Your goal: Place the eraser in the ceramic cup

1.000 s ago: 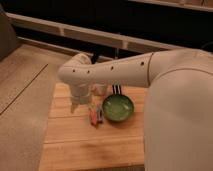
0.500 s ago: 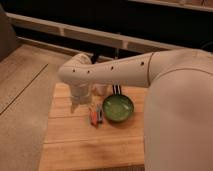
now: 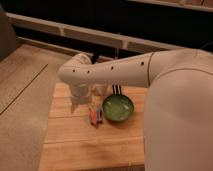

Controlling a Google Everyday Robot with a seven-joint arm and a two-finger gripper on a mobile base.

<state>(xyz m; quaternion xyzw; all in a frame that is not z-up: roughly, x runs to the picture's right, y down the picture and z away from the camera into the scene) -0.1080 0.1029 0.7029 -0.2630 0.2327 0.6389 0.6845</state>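
Note:
My white arm reaches from the right across the wooden table (image 3: pixel 70 145). The gripper (image 3: pixel 76 105) hangs at its end over the table's left part, left of the orange-red and grey item. The cream-white ceramic cup (image 3: pixel 100 89) stands just right of the gripper and is partly hidden under the arm. A small dark block with pale stripes, the eraser (image 3: pixel 116 89), shows between the cup and the bowl's far rim, mostly covered by the arm. The gripper is not over the cup or the eraser.
A wide green bowl (image 3: pixel 118 107) stands right of centre. An orange-red and grey oblong item (image 3: pixel 94 115) lies just left of it. The table's left edge borders a speckled floor (image 3: pixel 22 100). A dark wall with a pale rail (image 3: pixel 65 31) runs behind.

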